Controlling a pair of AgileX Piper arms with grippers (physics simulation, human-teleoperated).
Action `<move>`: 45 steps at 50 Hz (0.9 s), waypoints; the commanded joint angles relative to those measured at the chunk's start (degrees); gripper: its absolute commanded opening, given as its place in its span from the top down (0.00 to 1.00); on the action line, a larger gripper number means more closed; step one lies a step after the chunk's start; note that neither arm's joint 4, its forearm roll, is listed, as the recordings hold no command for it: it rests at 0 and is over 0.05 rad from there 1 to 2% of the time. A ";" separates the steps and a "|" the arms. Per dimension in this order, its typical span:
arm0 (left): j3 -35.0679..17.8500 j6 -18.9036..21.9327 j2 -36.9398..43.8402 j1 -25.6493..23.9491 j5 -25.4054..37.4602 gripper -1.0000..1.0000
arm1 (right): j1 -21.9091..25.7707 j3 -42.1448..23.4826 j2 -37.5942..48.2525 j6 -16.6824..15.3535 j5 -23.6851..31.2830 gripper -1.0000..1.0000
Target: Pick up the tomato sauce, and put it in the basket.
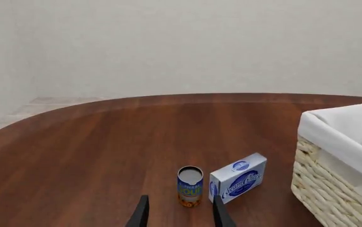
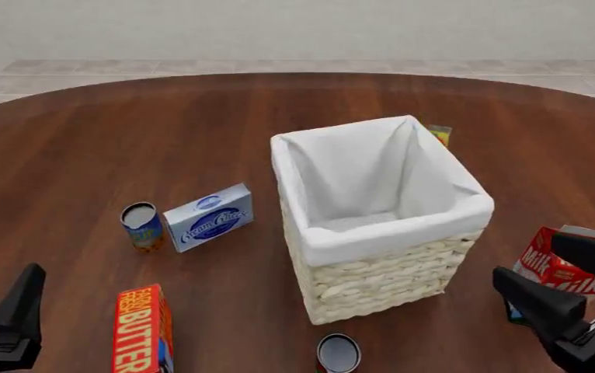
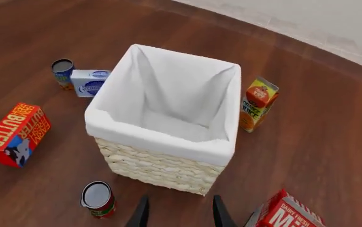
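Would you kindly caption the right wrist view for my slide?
Open right gripper beside the empty basket, tomato sauce standing at its base.

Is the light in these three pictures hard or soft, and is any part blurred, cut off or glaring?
Front view: soft, even light; only a faint shadow at the foot of the basket; the tomato sauce is cut by the bottom edge. Right wrist view: sharp throughout, no glare on the can's grey top. Left wrist view: sharp as well, with a plain pale wall; the basket is cut off at the frame's edge.
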 commanded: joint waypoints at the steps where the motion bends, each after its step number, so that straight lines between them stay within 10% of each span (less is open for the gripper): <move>1: 0.18 0.03 -0.23 0.04 0.06 0.00 | 5.52 -6.68 7.57 -1.58 6.03 0.00; 45: -0.11 0.10 -0.41 0.03 0.48 0.00 | 17.10 -5.88 23.80 0.87 -0.05 0.00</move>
